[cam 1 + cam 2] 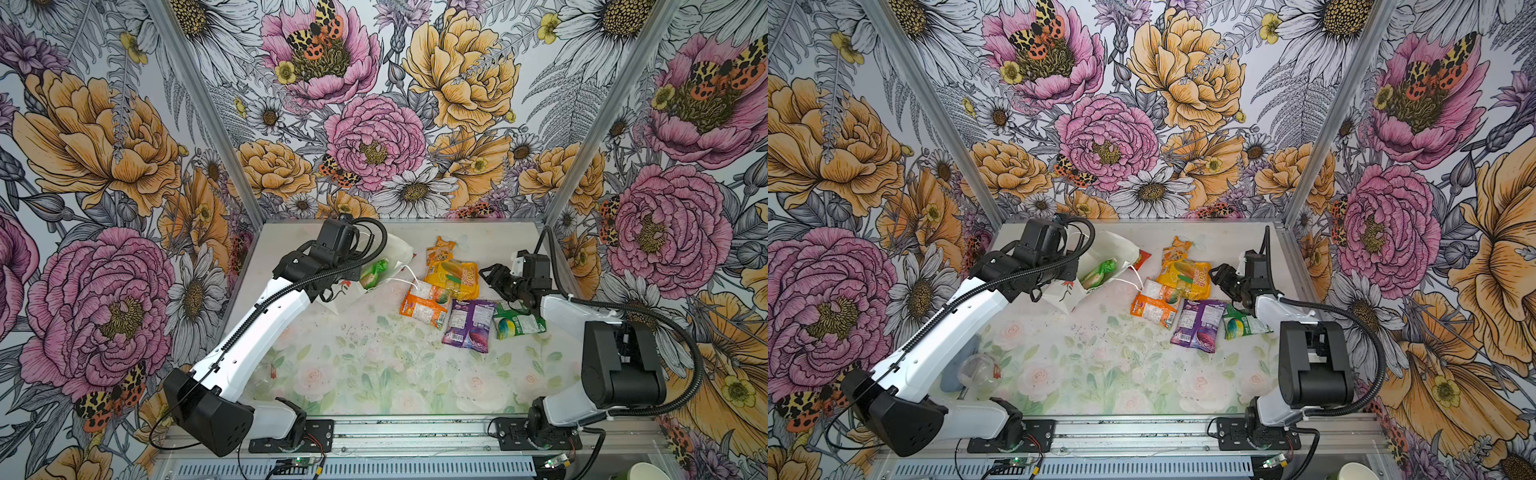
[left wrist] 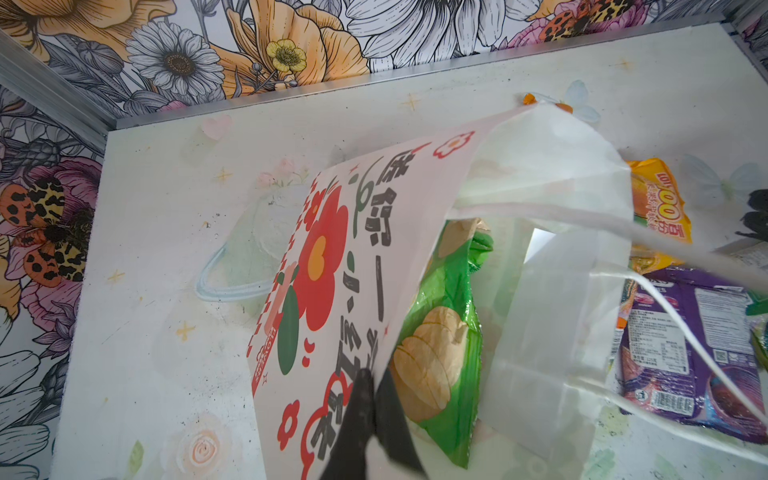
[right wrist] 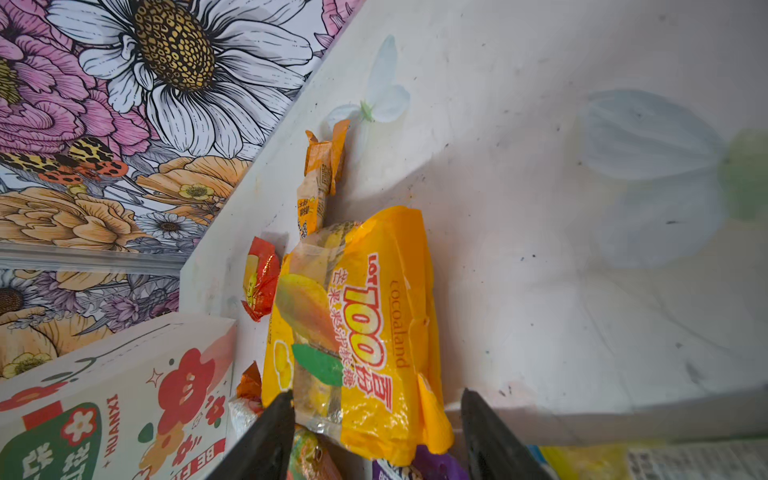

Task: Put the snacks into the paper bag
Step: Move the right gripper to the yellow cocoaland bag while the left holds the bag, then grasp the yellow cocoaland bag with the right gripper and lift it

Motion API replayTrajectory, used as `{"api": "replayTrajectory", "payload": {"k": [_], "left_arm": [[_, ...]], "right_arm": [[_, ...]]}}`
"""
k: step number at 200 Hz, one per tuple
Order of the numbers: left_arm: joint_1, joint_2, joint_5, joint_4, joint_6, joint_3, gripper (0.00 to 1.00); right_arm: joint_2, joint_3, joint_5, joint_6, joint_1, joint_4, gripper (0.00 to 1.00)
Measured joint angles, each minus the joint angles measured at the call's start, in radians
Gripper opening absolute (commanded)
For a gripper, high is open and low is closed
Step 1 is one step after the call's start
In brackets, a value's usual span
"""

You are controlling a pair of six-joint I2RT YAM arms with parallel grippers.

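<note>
My left pincer [image 2: 370, 415] is clamped shut on the printed wall of the paper bag [image 2: 332, 249], at the edge of its mouth. The bag lies tilted toward the far side of the table [image 1: 374, 374], left of the loose snacks, with its mouth gaping their way. A green snack packet [image 2: 440, 332] sits inside. My right pincer [image 3: 374, 436] stands wide and empty, its fingers either side of the near end of the yellow mango packet [image 3: 353, 324]. Around that packet lie an orange-white packet [image 1: 424, 301], a purple packet [image 1: 469, 324], a second green packet [image 1: 517, 326], small orange packets [image 1: 440, 247] and a small red packet [image 3: 262, 282] beside the bag.
</note>
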Motion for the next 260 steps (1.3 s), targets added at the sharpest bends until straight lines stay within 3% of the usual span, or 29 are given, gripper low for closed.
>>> {"api": "replayTrajectory", "payload": {"k": [59,144,161,237,260], "left_arm": [[0.003,0.000,0.005,0.002,0.000,0.000,0.00],[0.024,0.000,0.027,0.009,-0.005,-0.005,0.00],[0.024,0.000,0.027,0.010,-0.005,-0.005,0.00],[0.026,-0.002,0.029,0.019,-0.007,-0.011,0.00],[0.031,-0.002,0.030,0.023,-0.007,-0.011,0.00]], "right_arm": [[0.162,-0.029,-0.072,0.051,-0.025,0.235,0.67],[0.288,-0.013,-0.165,0.079,0.000,0.329,0.62],[0.310,0.001,-0.167,0.083,0.012,0.332,0.57],[0.333,0.019,-0.162,0.113,0.039,0.353,0.16],[0.321,0.019,-0.153,0.111,0.042,0.343,0.10]]}}
